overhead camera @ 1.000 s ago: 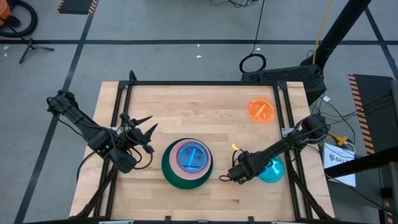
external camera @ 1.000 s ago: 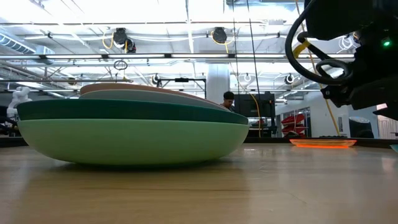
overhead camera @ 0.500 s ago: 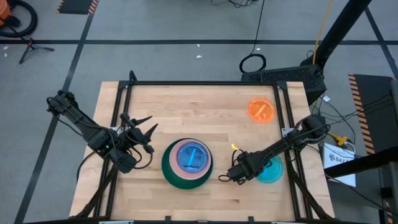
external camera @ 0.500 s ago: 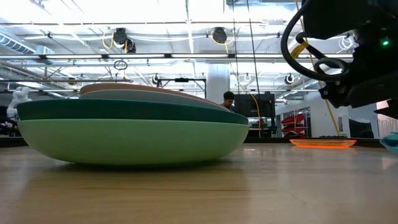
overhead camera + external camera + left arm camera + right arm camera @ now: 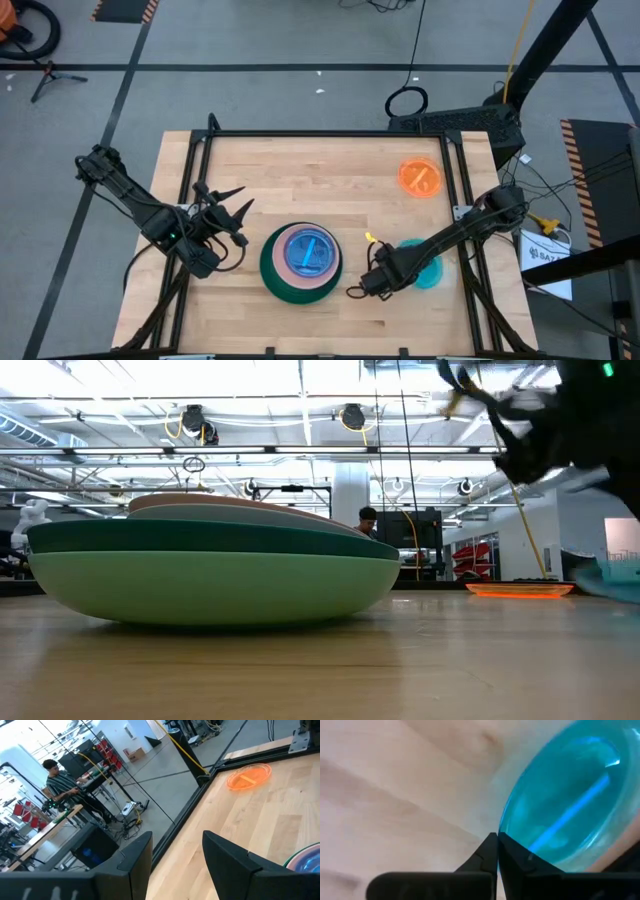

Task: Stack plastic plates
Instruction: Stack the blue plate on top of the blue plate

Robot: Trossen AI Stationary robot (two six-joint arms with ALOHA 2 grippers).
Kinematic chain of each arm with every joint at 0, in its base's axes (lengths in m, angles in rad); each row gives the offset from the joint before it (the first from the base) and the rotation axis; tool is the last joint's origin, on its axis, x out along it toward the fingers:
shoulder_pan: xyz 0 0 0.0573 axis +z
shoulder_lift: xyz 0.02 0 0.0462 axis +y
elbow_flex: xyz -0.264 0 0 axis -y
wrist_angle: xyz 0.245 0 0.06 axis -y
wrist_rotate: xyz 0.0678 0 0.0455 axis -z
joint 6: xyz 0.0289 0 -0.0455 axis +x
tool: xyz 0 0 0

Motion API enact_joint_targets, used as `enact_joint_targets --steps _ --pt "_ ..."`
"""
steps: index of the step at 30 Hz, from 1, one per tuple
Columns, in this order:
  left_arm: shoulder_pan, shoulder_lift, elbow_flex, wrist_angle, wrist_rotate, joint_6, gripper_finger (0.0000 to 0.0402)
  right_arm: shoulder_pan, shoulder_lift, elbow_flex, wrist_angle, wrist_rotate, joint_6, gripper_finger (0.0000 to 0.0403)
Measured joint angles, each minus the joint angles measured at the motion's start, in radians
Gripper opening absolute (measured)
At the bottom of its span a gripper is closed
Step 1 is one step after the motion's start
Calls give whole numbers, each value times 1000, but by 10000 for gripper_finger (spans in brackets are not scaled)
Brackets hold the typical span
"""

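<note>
— Well, why is the right gripper (image 5: 372,283) so low, beside the stack (image 5: 301,262)?
— It's pinching the rim of a translucent blue plate (image 5: 565,805), fingers pressed together on the edge. I'd guess that grip lets it lift the plate onto the pile.
— And the pile?
— Nested big to small at the table's (image 5: 300,170) front middle, a blue plate uppermost.
— The orange plate (image 5: 419,176)?
— Far right corner, alone.
— Left gripper (image 5: 228,213)?
— Waiting left of the stack, fingers spread, empty.
</note>
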Motion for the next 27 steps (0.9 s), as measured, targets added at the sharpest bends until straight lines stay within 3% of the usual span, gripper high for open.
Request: enact_joint_targets --steps 8,12,20,27 --pt "0 0 0 0 20 -13 179 -16 -2 224 -167 286 -186 1" --pt "0 0 0 0 21 -22 179 -53 -2 310 -167 397 -335 1" --pt "0 0 0 0 25 -92 179 -108 -1 347 51 471 -729 0" --pt "-7 1 0 -1 99 -172 179 -113 17 347 230 488 -1060 0"
